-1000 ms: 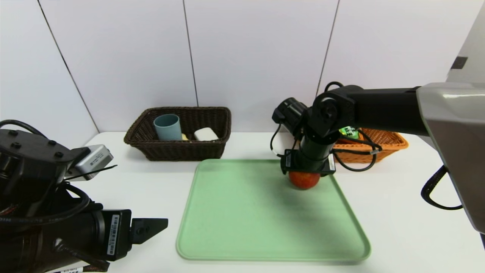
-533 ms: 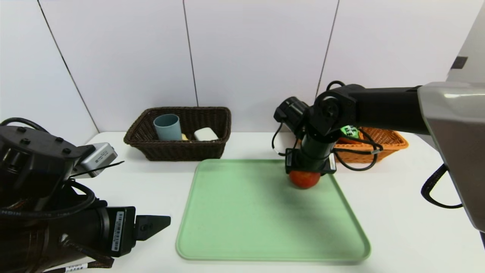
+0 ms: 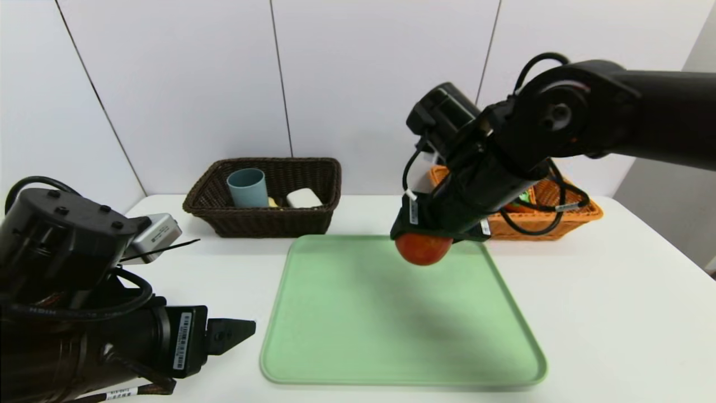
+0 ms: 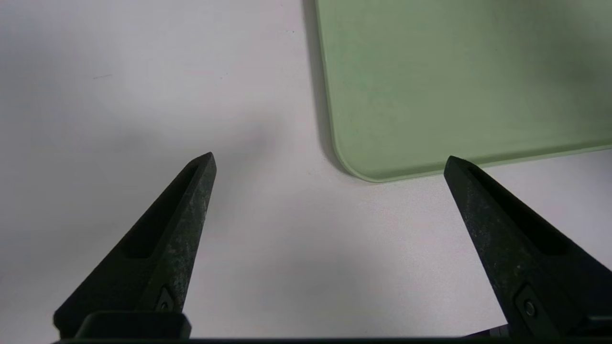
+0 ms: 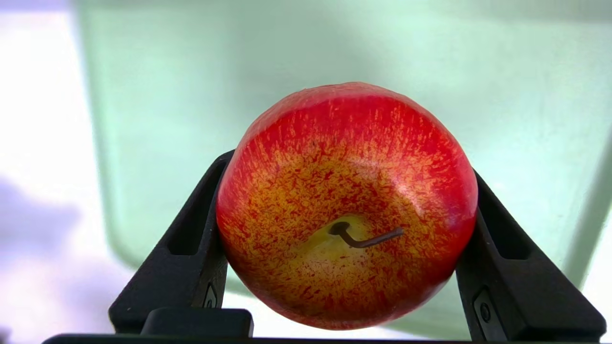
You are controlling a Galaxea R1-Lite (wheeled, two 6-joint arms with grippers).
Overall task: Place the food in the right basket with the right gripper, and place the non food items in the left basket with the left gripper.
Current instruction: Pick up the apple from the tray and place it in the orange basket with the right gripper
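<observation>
One apple [image 5: 346, 205] sits between the right hand's [image 5: 351, 162] fingers, pinched on both sides.

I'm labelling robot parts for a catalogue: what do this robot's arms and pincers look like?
Both arms are mostly glossy black with rounded joints and loose black cables. The left arm carries a silver-grey box. The left pincer and right pincer have black, tapering fingers with recessed slots and small screws. White barcode labels mark the black mounts behind them.
</observation>
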